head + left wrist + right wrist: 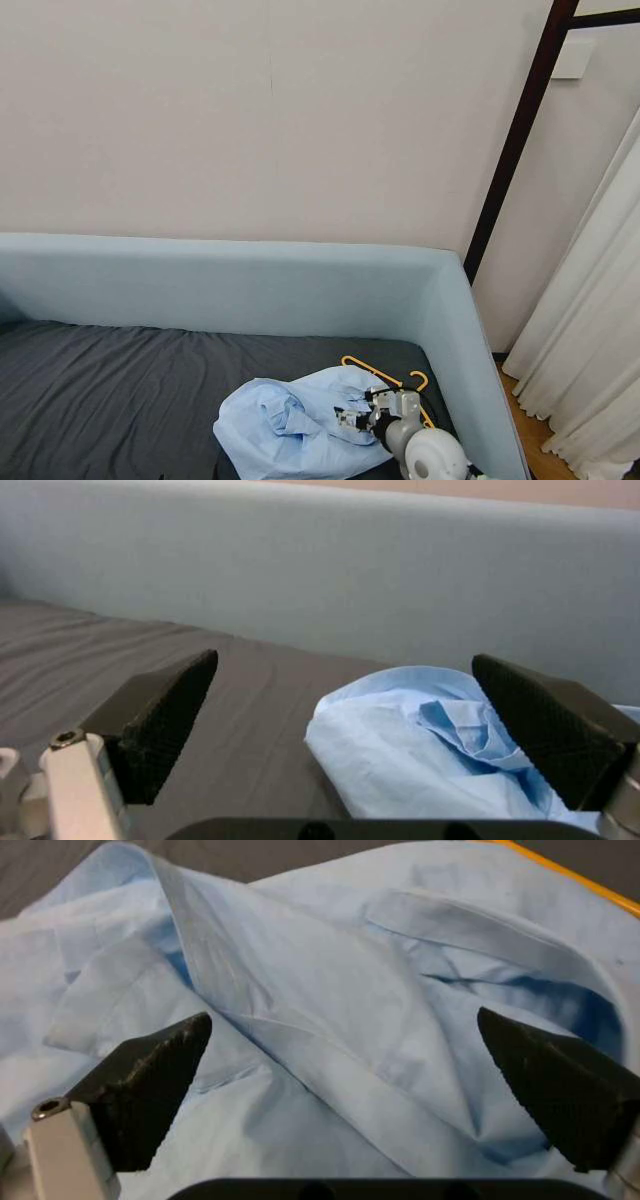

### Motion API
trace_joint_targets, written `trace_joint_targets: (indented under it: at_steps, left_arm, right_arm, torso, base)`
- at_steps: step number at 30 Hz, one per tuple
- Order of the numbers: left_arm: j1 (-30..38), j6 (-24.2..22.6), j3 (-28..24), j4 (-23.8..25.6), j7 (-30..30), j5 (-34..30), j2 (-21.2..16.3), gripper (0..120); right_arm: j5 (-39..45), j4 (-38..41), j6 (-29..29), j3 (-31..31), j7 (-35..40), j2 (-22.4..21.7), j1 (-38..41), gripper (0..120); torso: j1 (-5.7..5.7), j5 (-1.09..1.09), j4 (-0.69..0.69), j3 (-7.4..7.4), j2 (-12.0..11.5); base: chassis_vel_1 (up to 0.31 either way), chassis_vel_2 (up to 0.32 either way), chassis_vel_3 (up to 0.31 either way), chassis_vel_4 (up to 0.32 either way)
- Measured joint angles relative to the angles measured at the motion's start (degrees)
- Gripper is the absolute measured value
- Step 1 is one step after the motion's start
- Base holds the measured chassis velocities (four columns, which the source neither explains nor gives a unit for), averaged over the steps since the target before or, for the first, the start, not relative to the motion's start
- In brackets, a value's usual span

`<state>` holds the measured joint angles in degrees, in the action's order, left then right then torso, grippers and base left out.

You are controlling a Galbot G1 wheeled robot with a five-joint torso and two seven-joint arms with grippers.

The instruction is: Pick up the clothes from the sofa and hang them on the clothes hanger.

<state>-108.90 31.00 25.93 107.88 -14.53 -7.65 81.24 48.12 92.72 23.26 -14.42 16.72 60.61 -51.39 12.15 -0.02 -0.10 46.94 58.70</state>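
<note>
soft shirt, best pinched at a gathered fold

a light blue shirt (290,425) is seen crumpled on the dark seat of the sofa (240,285), near the sofa's right end, with an orange hanger (383,377) showing at its far edge. it is judged light, thin and limp, likely to sag and slip if only one layer is caught. a thick ridge of bunched cloth is judged the best hold. the right gripper (345,1024) is poised just above the shirt, spread wide, nothing held. the left gripper (345,660) is held over the sofa seat beside the shirt, likewise wide and empty.
</note>
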Motion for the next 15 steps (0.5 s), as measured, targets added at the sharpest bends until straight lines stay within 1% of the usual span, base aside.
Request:
trace_joint_targets:
  at_steps: [2, 3, 7, 8, 10, 15]
  left_arm:
    - [-0.07, -0.01, -0.07, 0.03, -0.02, 0.08, 0.16, 100]
    - [-0.07, -0.01, -0.07, 0.03, -0.02, 0.08, 0.16, 100]
    - [-0.35, -0.02, -0.09, 0.08, 0.00, 0.13, 0.27, 100]
    - [-0.35, -0.02, -0.09, 0.08, 0.00, 0.13, 0.27, 100]
    - [-0.54, 0.13, 0.07, 0.13, 0.00, 0.07, 0.08, 100]
    - [-0.20, 0.18, 0.16, 0.07, -0.04, -0.18, -0.09, 100]
  right_arm:
    - [-5.34, -3.39, -2.02, -2.27, -1.17, 1.80, 1.06, 100]
    - [-5.34, -3.39, -2.02, -2.27, -1.17, 1.80, 1.06, 100]
    - [-9.12, -8.45, -4.42, -3.44, -1.59, 4.63, 3.28, 100]
    - [-9.12, -8.45, -4.42, -3.44, -1.59, 4.63, 3.28, 100]
    - [-10.33, -11.48, -4.81, -3.88, -1.73, 5.96, 4.98, 100]
    - [-13.67, -12.52, -5.54, -6.13, -3.24, 6.42, 5.13, 100]
  torso:
    - [0.00, 0.01, 0.00, 0.00, 0.00]
    - [0.00, 0.01, 0.00, 0.00, 0.00]
    - [0.00, 0.01, 0.01, 0.00, 0.00]
    - [0.00, 0.01, 0.01, 0.00, 0.00]
    - [0.00, 0.00, 0.02, 0.00, 0.00]
    - [0.00, 0.00, 0.01, 0.00, 0.00]
  base:
    - [0.000, 0.000, 0.000, 0.000]
    - [0.000, 0.000, 0.000, 0.000]
    - [0.000, 0.000, 0.000, 0.000]
    - [0.000, 0.000, 0.000, 0.000]
    - [0.000, 0.000, 0.000, 0.000]
    - [0.000, 0.000, 0.000, 0.000]
